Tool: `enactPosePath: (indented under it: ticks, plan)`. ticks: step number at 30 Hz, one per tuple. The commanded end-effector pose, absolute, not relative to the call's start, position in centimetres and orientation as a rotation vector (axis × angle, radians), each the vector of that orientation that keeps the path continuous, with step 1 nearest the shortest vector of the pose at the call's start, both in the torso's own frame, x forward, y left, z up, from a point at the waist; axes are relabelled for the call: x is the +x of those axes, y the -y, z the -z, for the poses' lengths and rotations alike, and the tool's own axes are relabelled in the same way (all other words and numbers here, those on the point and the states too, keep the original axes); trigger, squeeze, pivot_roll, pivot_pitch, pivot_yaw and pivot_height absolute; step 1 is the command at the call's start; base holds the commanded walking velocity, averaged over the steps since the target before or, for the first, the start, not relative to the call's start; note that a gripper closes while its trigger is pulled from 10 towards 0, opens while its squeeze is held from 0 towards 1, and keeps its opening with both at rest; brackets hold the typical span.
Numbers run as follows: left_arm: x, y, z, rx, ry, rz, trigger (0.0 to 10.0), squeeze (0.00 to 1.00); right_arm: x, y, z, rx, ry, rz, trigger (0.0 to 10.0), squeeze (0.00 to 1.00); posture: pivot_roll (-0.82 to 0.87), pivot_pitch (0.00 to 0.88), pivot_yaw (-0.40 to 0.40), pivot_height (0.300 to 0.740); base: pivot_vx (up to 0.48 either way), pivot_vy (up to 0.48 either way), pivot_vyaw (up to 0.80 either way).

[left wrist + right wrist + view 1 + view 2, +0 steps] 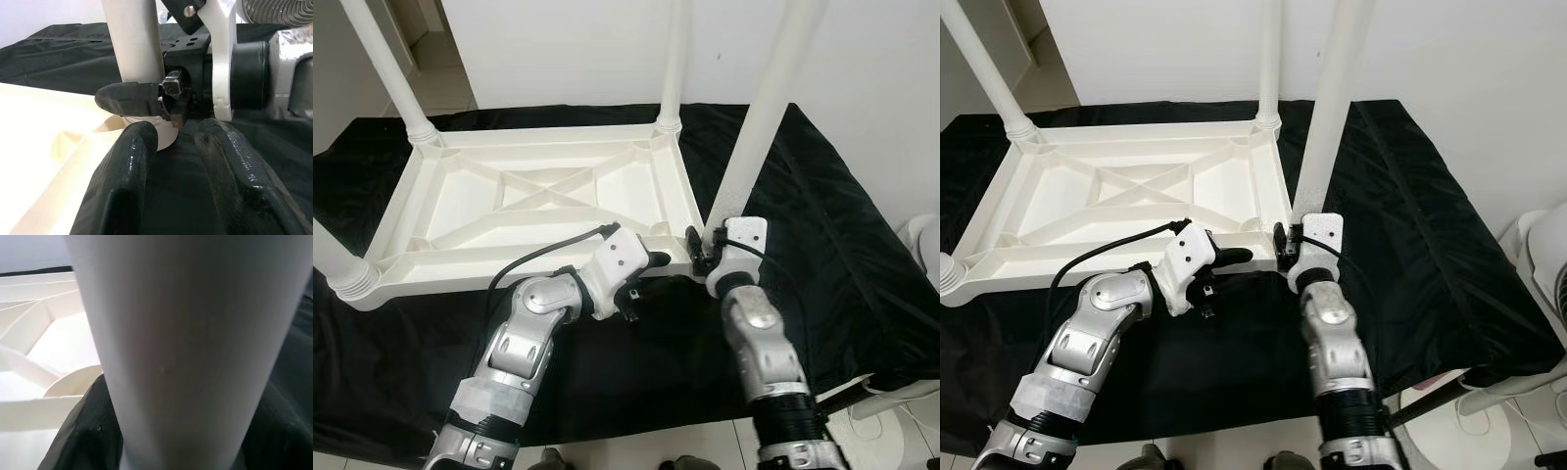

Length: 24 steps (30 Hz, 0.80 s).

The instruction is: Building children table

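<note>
White plastic table [538,196] lies upside down so its legs fit in; the right gripper [703,247] clamps the near leg [759,117], while the left gripper [186,161] waits beside, fingers apart.

Looks like a room in somebody's home, not a lab or workshop. Plain white walls [568,49], pale tiled floor [636,446] at the near edge, and a doorway [431,59] off in the far left corner leading to more tile. Black cloth [862,255] thrown over a low surface, kid-sized white plastic table [538,206] flipped on it, legs up. White fan [1542,255] parked on the right. Pretty domestic overall.
</note>
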<state>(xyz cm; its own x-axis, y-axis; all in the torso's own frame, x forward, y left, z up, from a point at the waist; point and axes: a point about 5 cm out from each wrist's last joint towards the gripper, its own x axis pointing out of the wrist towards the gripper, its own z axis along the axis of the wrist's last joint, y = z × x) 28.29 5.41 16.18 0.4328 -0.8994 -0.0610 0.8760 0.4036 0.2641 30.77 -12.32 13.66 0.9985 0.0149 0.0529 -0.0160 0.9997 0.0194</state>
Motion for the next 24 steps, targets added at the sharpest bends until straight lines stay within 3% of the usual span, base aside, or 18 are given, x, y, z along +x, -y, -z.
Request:
enactPosePath:
  ticks: [1,11,12,19,20,24]
  plan:
    - [28.7,-5.7,-16.0,0.273,0.099,1.001,10.0,0.00,30.4,11.4,-13.9,0.027,0.055,-0.012,10.0,0.00,-0.14,0.018,0.026,0.740,0.000,0.000,0.00]
    - [28.5,-5.7,-15.9,0.272,0.096,0.999,10.0,0.00,30.0,11.2,-14.3,0.003,0.064,0.004,10.0,0.00,-0.13,0.017,0.018,0.740,0.000,0.000,0.00]
    - [28.5,-5.7,-15.9,0.271,0.097,0.998,10.0,0.00,30.0,11.3,-14.5,0.012,0.074,-0.008,10.0,1.00,-0.13,0.018,0.015,0.740,0.000,0.000,0.00]
    - [28.4,-5.8,-15.9,0.270,0.095,0.994,10.0,0.00,29.8,11.8,-15.0,-0.011,0.117,-0.088,10.0,1.00,-0.13,0.020,0.014,0.740,0.000,0.000,0.00]
    - [28.4,-5.8,-15.8,0.272,0.094,0.996,10.0,0.00,29.9,12.5,-14.9,-0.028,0.119,-0.105,10.0,0.00,-0.13,0.021,0.012,0.740,0.000,0.000,0.00]
    - [28.3,-5.7,-15.8,0.271,0.093,0.997,10.0,0.00,30.3,14.2,-15.1,-0.064,0.123,-0.210,10.0,0.00,-0.13,0.023,0.014,0.740,0.000,0.000,0.00]
